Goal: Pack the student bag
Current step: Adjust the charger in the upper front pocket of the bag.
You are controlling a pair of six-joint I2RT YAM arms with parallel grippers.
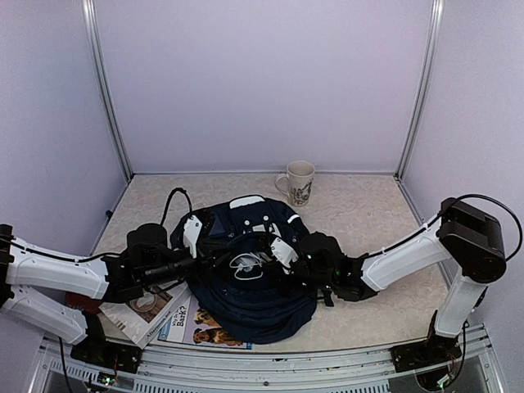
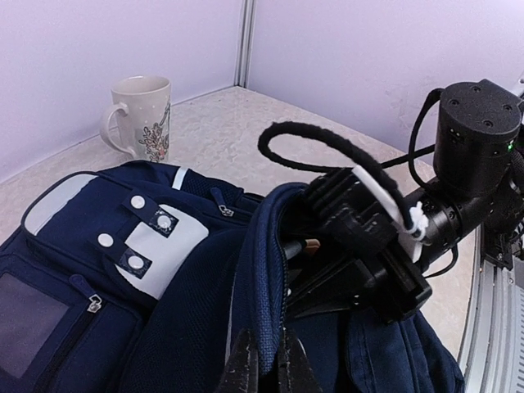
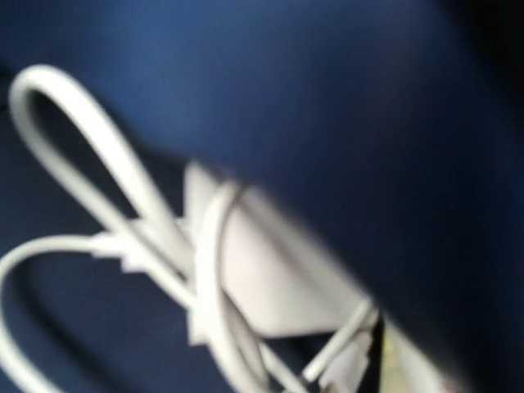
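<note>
From above, the student bag point(image 1: 254, 311) lies centre-front on the speckled beige table point(image 1: 368, 213). Lilac walls stand around it and a mug point(image 1: 298, 181) sits behind. At the left wrist, the left gripper point(image 2: 264, 368) pinches the bag's rim. The right gripper point(image 2: 304, 250) reaches inside. At the right wrist, all is a blur of navy fabric and white cable point(image 3: 147, 229), so I cannot tell how its jaws stand.

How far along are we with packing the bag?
Looks done: a white cable sits inside the open student bag. In hand: the left tool pinches the opening's rim while the right tool reaches inside; whether it grips anything is hidden. Left: the magazines lie outside, partly under the bag, which is not yet closed.
</note>
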